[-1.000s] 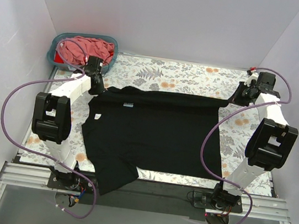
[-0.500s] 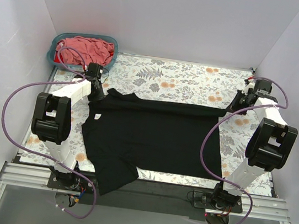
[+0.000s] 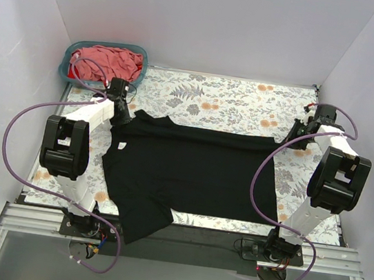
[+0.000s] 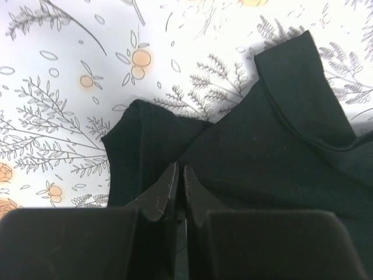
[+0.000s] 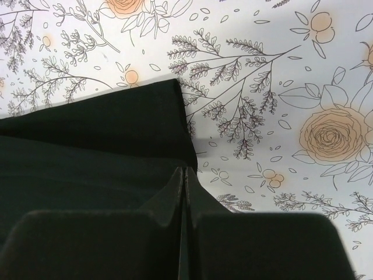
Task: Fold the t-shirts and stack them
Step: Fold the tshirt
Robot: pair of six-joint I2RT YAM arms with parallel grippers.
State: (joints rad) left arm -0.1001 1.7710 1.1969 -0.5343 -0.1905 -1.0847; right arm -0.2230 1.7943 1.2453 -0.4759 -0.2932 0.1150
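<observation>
1. Two grippers are closed on the black shirt [image 3: 196, 176]: the left gripper [image 4: 178, 173] pinches its shoulder, and the right gripper [image 5: 184, 172] pinches its hem corner.
2. I judge that I hold both far corners so that the edge runs straight and the fold comes out even.
3. The black shirt lies spread at frame centre in the top view. Pink shirts [image 3: 111, 60] wait in the basket [image 3: 66, 71], upper left.

Plain white walls [image 3: 211, 18] enclose a floral-topped table [image 3: 214, 98].

basket [image 3: 63, 70] blocks far-L corner, bare tbl [image 3: 220, 99] beyond black shirt [image 3: 197, 166]
</observation>
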